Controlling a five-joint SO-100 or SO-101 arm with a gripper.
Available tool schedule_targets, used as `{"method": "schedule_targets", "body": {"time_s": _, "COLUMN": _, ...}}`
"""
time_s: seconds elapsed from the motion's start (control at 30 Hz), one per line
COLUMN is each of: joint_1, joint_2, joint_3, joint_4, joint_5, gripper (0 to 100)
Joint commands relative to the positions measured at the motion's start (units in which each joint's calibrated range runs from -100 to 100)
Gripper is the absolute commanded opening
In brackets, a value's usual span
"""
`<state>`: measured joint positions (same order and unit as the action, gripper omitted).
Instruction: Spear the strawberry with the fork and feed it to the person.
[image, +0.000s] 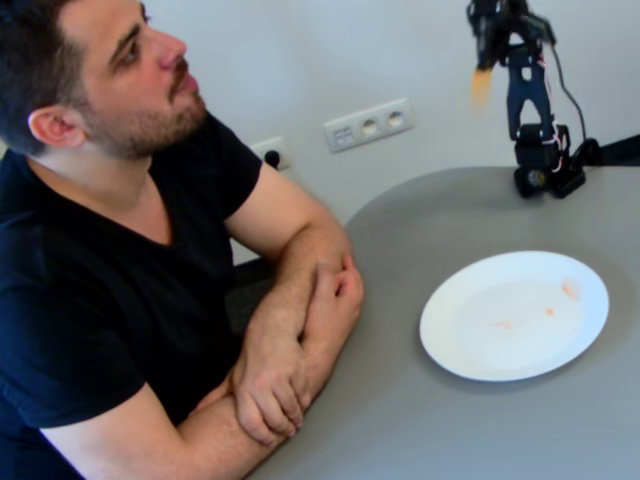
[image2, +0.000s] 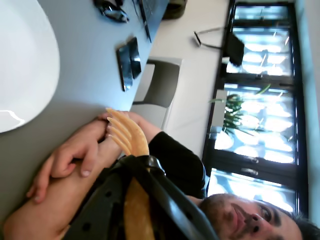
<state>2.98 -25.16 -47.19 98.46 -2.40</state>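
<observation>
The white plate (image: 515, 315) lay on the grey bench (image: 420, 420), and everything else is placed against it; in the fixed view the plate held only a few faint orange smears, and the strawberry could not be seen on it, on the fork, or anywhere else in either view. The person (image: 110, 250) sat to the left of the plate at the bench's edge, forearms folded on the bench, head turned up and to the right, mouth closed. Above and behind the plate, toward its right side, the black arm (image: 535, 110) rose from its base at the back of the bench; the fork (image: 482, 85) hung blurred from the arm's raised tip, high over the bench and well apart from both plate and face.

In the wrist view the plate (image2: 22, 65) filled the upper left corner; the fork (image2: 129, 136) pointed its bare tines up and left, over the person's folded hands (image2: 75, 155), beside the plate's edge; the pincer (image2: 134, 175) was closed around the fork's handle.
</observation>
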Motion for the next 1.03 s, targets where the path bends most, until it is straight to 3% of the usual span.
{"method": "schedule_targets", "body": {"time_s": 0.0, "joint_1": -1.8, "joint_2": -10.4, "joint_3": 22.4, "joint_4": 0.9, "joint_5": -0.1, "gripper": 1}}
{"method": "schedule_targets", "body": {"time_s": 0.1, "joint_1": -1.0, "joint_2": -28.9, "joint_3": 53.6, "joint_4": -24.6, "joint_5": 2.7, "gripper": 1}}
{"method": "schedule_targets", "body": {"time_s": 0.13, "joint_1": -1.7, "joint_2": -37.6, "joint_3": 72.6, "joint_4": -36.7, "joint_5": 3.9, "gripper": 1}}
{"method": "schedule_targets", "body": {"time_s": 0.27, "joint_1": -2.8, "joint_2": -46.7, "joint_3": 102.7, "joint_4": -58.8, "joint_5": 6.0, "gripper": 1}}
{"method": "schedule_targets", "body": {"time_s": 0.3, "joint_1": -6.9, "joint_2": -53.5, "joint_3": 123.6, "joint_4": -76.9, "joint_5": 7.1, "gripper": 1}}
{"method": "schedule_targets", "body": {"time_s": 0.33, "joint_1": -7.8, "joint_2": -54.8, "joint_3": 131.3, "joint_4": -84.3, "joint_5": 7.0, "gripper": 1}}
{"method": "schedule_targets", "body": {"time_s": 0.47, "joint_1": -8.1, "joint_2": -58.4, "joint_3": 142.8, "joint_4": -94.0, "joint_5": 6.4, "gripper": 1}}
{"method": "schedule_targets", "body": {"time_s": 1.0, "joint_1": -4.2, "joint_2": -63.6, "joint_3": 144.4, "joint_4": -95.0, "joint_5": 6.5, "gripper": 1}}
